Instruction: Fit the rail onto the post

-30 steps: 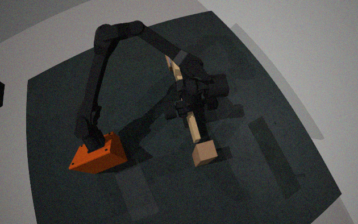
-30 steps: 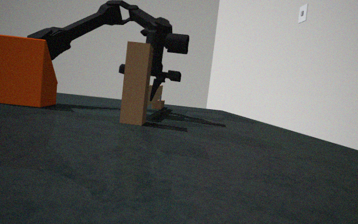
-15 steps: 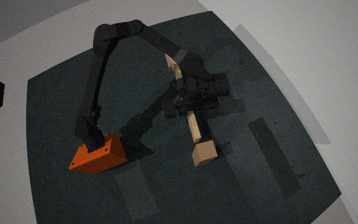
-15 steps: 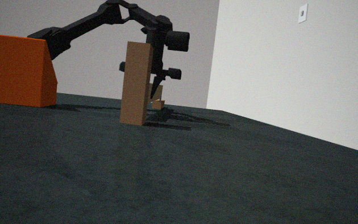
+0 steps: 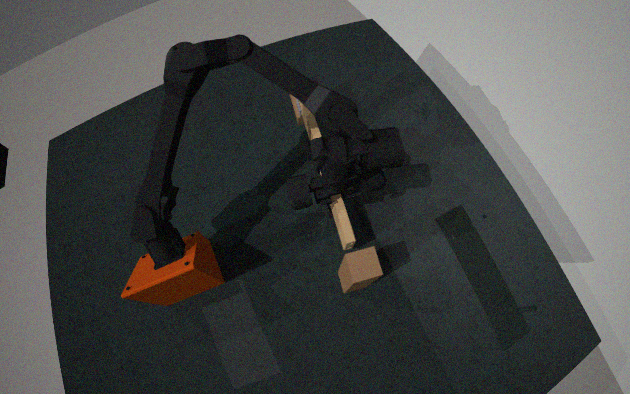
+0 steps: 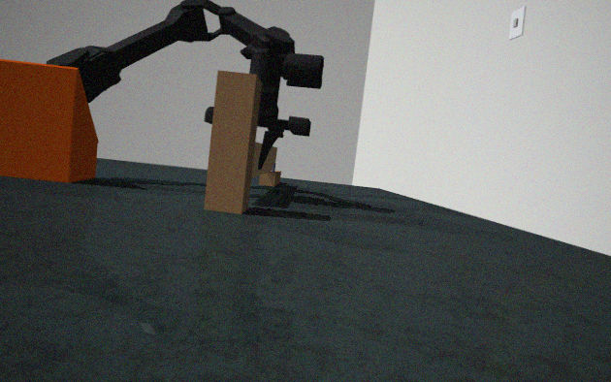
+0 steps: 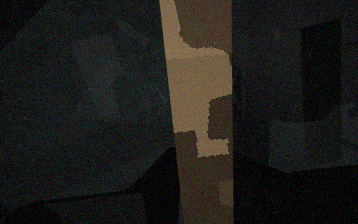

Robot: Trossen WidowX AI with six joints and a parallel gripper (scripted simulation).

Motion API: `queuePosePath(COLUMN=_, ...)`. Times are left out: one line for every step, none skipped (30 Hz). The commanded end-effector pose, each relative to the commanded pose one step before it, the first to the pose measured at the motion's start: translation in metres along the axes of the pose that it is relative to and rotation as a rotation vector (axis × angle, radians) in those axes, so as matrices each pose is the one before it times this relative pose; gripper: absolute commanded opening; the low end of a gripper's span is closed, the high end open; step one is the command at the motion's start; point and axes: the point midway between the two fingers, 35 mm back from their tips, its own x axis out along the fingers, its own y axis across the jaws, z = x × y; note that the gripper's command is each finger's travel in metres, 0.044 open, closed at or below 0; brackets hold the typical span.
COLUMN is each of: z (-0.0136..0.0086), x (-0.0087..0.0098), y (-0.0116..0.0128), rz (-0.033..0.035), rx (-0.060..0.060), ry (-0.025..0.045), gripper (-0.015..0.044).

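Note:
The long pale rail (image 5: 342,225) (image 7: 200,90) runs under the arm, and its near end is raised off the table. That end is close to the wooden post (image 5: 365,262) (image 6: 233,141), with a narrow dark gap between them in the top view. My gripper (image 6: 258,167) (image 7: 191,151) is shut on the rail, with the fingers on both sides of it. The pegs are hidden. The low footboard block (image 6: 269,179) shows behind the post in the exterior view; whether the rail's far end sits in its bracket cannot be made out.
The orange arm base (image 5: 167,277) (image 6: 39,121) stands left of the post. The dark table mat (image 5: 125,340) (image 6: 339,301) lies under everything, with strong shadows beside the rail and post. The arm arches over the far part of the rail and hides it in part.

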Motion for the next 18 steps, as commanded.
queuePosePath(z=0.0012, x=0.00032, y=0.001, rz=-0.00649, rx=0.011, ry=-0.01367, gripper=0.0)
queuePosePath(z=0.0, x=0.00023, y=0.00023, rz=0.00001, rx=0.0, ry=-0.00001, gripper=0.0)
queuePosePath(z=0.0, x=0.00003, y=0.00021, rz=0.00001, rx=0.0, ry=0.0, gripper=0.0)
queuePosePath(z=0.0, x=-0.00013, y=0.0002, rz=0.00001, rx=0.0, ry=0.00001, gripper=0.0)
queuePosePath(z=0.0, x=-0.00022, y=0.00018, rz=0.00001, rx=0.0, ry=0.00001, gripper=0.0)
queuePosePath(z=0.0, x=-0.00027, y=0.00016, rz=0.0, rx=0.0, ry=0.00001, gripper=0.0)
queuePosePath(z=0.0, x=-0.00029, y=0.00014, rz=0.0, rx=0.0, ry=0.00001, gripper=0.0)
queuePosePath(z=0.0, x=-0.00032, y=0.00012, rz=0.0, rx=0.0, ry=0.00002, gripper=0.0)
queuePosePath(z=0.0, x=-0.00033, y=0.0001, rz=0.0, rx=0.0, ry=0.00002, gripper=0.0)
queuePosePath(z=0.0, x=-0.00031, y=0.00008, rz=0.0, rx=0.0, ry=0.00002, gripper=0.0)
queuePosePath(z=0.0, x=-0.00028, y=0.00007, rz=0.0, rx=0.0, ry=0.00001, gripper=0.0)
queuePosePath(z=0.0, x=-0.00022, y=0.00006, rz=0.0, rx=0.0, ry=0.00001, gripper=0.0)
queuePosePath(z=0.0, x=-0.00015, y=0.00005, rz=0.0, rx=0.0, ry=0.00001, gripper=0.0)
queuePosePath(z=0.0, x=0.0, y=0.0, rz=0.0, rx=0.0, ry=0.0, gripper=0.0)
queuePosePath(z=0.0, x=-0.00007, y=0.00008, rz=0.0, rx=0.0, ry=0.0, gripper=0.0)
queuePosePath(z=0.0, x=0.0, y=0.0, rz=0.0, rx=0.0, ry=0.0, gripper=0.0)
queuePosePath(z=0.0, x=0.00025, y=0.00006, rz=0.0, rx=0.0, ry=-0.00001, gripper=0.0)
queuePosePath(z=0.0, x=0.00024, y=0.00003, rz=0.0, rx=0.0, ry=-0.00001, gripper=0.0)
